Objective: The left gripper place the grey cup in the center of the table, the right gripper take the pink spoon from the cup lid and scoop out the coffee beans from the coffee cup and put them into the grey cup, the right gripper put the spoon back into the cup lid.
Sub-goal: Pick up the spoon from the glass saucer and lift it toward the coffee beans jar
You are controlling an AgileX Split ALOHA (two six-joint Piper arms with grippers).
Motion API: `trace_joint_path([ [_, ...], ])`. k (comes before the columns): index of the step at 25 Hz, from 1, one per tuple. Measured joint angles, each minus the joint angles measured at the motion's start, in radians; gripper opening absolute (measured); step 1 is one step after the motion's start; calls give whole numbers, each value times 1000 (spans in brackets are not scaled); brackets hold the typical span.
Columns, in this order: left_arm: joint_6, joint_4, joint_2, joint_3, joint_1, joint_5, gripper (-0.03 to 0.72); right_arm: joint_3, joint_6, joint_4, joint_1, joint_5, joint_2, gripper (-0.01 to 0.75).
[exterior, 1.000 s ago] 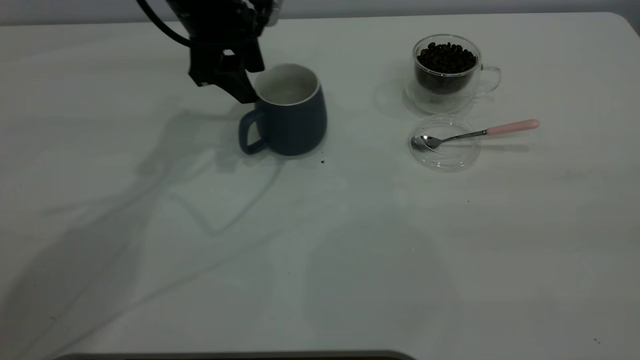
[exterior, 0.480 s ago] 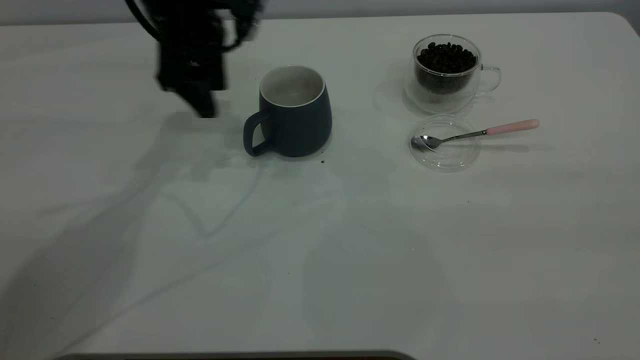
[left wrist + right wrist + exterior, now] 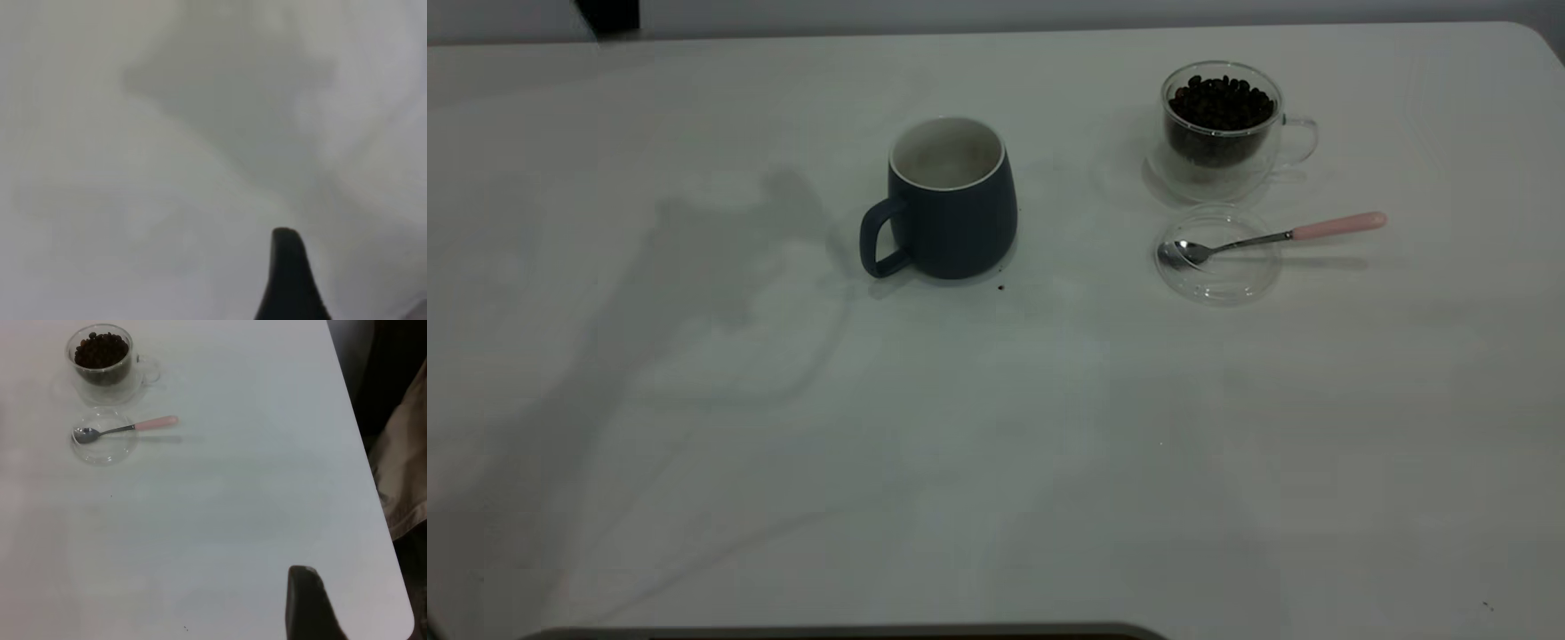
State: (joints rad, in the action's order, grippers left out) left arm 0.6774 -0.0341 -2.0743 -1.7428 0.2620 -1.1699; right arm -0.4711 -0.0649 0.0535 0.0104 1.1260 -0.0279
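1. Four things sit on the white table (image 3: 996, 444): a dark grey mug with a white inside (image 3: 951, 200), a clear glass cup full of dark coffee beans (image 3: 1221, 124), a flat clear round lid (image 3: 1218, 256) and a metal spoon with a pink handle (image 3: 1272, 236).
2. We see the grey mug standing upright near the middle of the table, its handle turned to the left side of the outside view. Nothing touches it.
3. We see the glass cup upright near the far right part of the table, well apart from the mug.
4. The lid lies just in front of the glass cup. The spoon's bowl rests in the lid and its pink handle sticks out over the rim to the right.
5. One dark fingertip of the left gripper (image 3: 288, 280) shows in the left wrist view, over bare table. We cannot tell how far open it is.
6. One dark fingertip of the right gripper (image 3: 308, 607) shows in the right wrist view, far from the spoon. We cannot tell its opening either.
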Motion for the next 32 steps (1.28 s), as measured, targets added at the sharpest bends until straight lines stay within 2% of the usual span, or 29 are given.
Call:
trace_joint_path([
  [6, -301, 43, 191, 4, 0, 0, 565, 0, 0, 2, 0, 0, 0, 427],
  [9, -373, 63, 315, 65, 0, 0, 565, 0, 0, 2, 0, 0, 0, 427],
  [13, -426, 66, 512, 258, 0, 0, 565, 0, 0, 3, 0, 0, 0, 427],
  [25, -551, 82, 1062, 997, 0, 0, 565, 0, -1, 3, 0, 0, 0, 427],
  [32, -627, 90, 1352, 1228, 0, 67, 565, 0, -1, 3, 0, 0, 0, 427],
])
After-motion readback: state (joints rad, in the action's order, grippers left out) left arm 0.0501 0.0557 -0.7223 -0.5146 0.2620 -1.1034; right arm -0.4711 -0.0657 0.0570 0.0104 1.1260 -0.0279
